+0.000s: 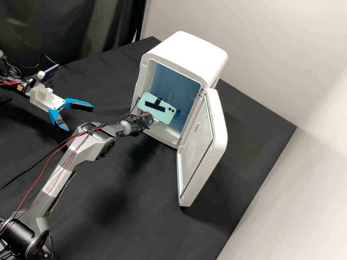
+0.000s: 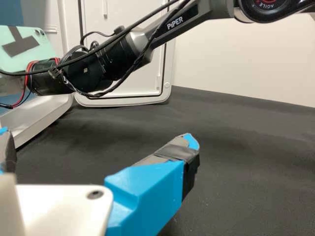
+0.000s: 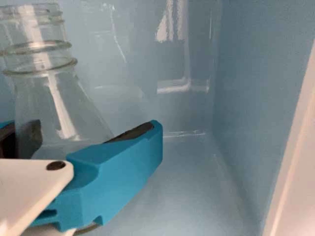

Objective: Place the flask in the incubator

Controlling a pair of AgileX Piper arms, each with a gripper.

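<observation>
While the white incubator (image 1: 188, 54) stands with its door (image 1: 202, 144) swung open and the left gripper (image 1: 77, 117) hangs wide open well away from it, the right gripper (image 3: 88, 132) is inside it, squeezing the glass flask (image 3: 49, 98), which points straight up, mouth on top.

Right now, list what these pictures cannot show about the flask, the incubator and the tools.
- Base of the flask: in the right wrist view it is covered by the blue finger and white body of the right tool. Whether it rests on the floor of the incubator is unclear.
- Lower inside of the incubator: in the high view it is blocked by the mint plate on the arm's wrist.
- One finger of the left tool: in the left wrist view it is cut off by the edge.
</observation>
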